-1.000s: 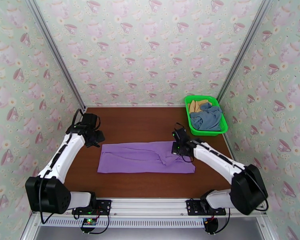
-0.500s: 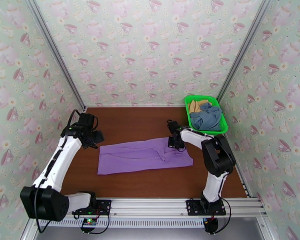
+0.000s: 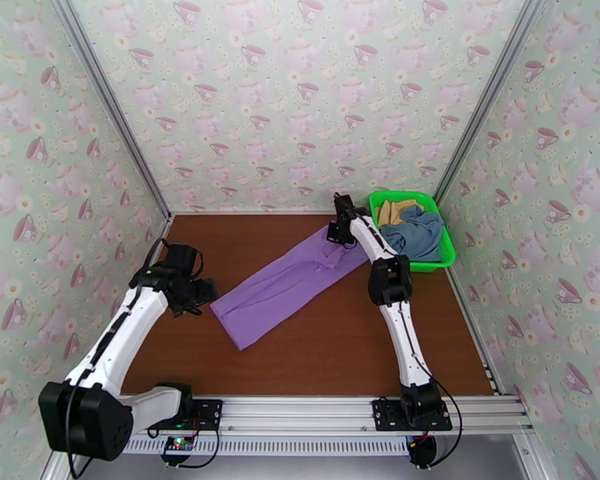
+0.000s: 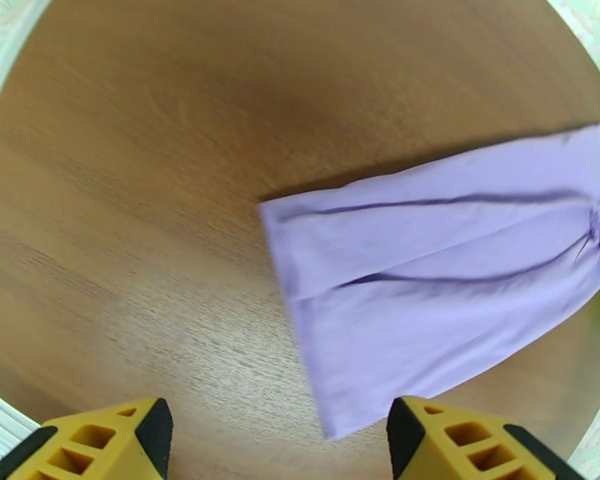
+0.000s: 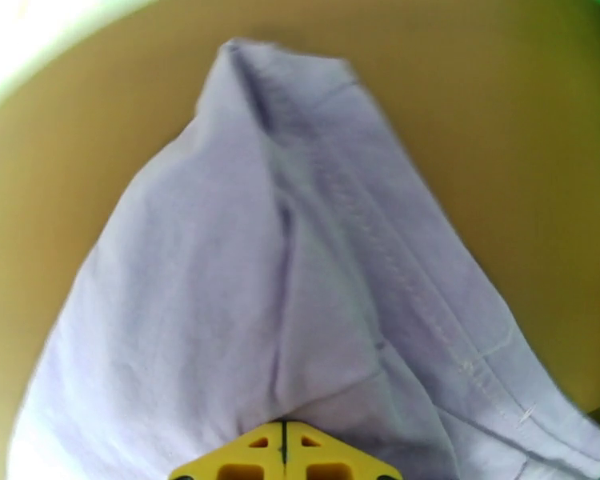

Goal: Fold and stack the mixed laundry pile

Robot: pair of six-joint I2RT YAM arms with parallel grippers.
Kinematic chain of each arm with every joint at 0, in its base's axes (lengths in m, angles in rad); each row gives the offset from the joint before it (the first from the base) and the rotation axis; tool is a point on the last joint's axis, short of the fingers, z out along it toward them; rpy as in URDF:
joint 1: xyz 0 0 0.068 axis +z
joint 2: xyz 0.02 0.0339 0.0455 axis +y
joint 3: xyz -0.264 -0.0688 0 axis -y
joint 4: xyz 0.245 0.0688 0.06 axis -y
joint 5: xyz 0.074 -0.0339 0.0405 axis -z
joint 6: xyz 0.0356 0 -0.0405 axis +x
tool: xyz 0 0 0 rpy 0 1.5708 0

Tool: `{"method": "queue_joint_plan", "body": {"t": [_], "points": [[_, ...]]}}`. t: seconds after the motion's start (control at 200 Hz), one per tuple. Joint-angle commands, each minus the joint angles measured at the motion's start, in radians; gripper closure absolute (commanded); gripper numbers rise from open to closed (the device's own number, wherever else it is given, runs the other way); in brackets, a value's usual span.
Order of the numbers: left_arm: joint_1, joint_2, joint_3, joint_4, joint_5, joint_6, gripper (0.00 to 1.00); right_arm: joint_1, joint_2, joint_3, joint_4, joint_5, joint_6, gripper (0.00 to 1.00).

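Note:
The lilac purple garment [image 3: 288, 286] lies stretched in a diagonal strip across the brown table, from near left to far right. My right gripper [image 3: 336, 234] is shut on its far right end, beside the green basket; in the right wrist view the cloth [image 5: 284, 266] fans out from the closed fingertips [image 5: 284, 454]. My left gripper [image 3: 206, 296] stands open just left of the strip's near end. In the left wrist view its yellow fingers [image 4: 100, 446] stand wide apart with bare table between them, and the purple garment [image 4: 444, 290] lies beyond. The slate blue-grey garment [image 3: 416, 235] and the tan-yellow one [image 3: 396, 210] sit in the basket.
The bright green mesh basket [image 3: 420, 267] stands in the far right corner against the walls. Patterned walls close in the table [image 3: 340, 346] on three sides. Bare wood lies in front of the garment and along the far left.
The right gripper carried the garment's right end back toward the basket, swinging the strip from level to diagonal. The left gripper opened wider and shifted slightly nearer.

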Motion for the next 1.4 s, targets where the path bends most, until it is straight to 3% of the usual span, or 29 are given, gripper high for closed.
{"method": "queue_joint_plan", "body": {"t": [0.0, 0.105, 0.245, 0.29, 0.386, 0.481, 0.696, 0.897, 1.037, 1.202, 1.392], "points": [[-0.009, 0.063, -0.022, 0.06, 0.029, -0.024, 0.26, -0.055, 0.005, -0.054, 0.046, -0.159, 0.077, 1.0], [-0.02, 0.125, -0.027, 0.104, 0.023, -0.031, 0.28, -0.049, -0.12, -0.237, 0.143, -0.208, 0.025, 1.0], [-0.025, 0.201, -0.03, 0.167, 0.021, -0.037, 0.33, -0.02, -0.402, -0.532, 0.249, -0.183, -0.081, 0.97], [-0.027, 0.224, -0.029, 0.184, 0.026, -0.038, 0.34, -0.01, -0.506, -0.634, 0.273, -0.164, -0.111, 0.92], [-0.029, 0.268, -0.026, 0.219, 0.044, -0.038, 0.35, 0.028, -0.716, -0.828, 0.314, -0.113, -0.173, 0.7], [-0.028, 0.315, -0.023, 0.252, 0.061, -0.039, 0.34, 0.093, -0.898, -1.004, 0.326, -0.07, -0.215, 0.55], [-0.028, 0.441, -0.007, 0.31, 0.09, -0.038, 0.36, 0.364, -1.136, -1.317, 0.35, -0.024, -0.184, 0.43], [-0.028, 0.556, 0.036, 0.353, 0.075, -0.027, 0.41, 0.662, -1.12, -1.397, 0.393, 0.07, -0.141, 0.33], [-0.028, 0.624, 0.062, 0.376, 0.09, -0.016, 0.54, 0.824, -1.003, -1.349, 0.404, 0.112, -0.147, 0.25], [-0.036, 0.64, 0.063, 0.394, 0.115, -0.008, 0.69, 0.925, -0.807, -1.195, 0.355, 0.132, -0.147, 0.25], [-0.04, 0.633, 0.02, 0.425, 0.152, -0.005, 0.82, 0.975, -0.632, -1.009, 0.302, 0.143, -0.15, 0.27]]}}
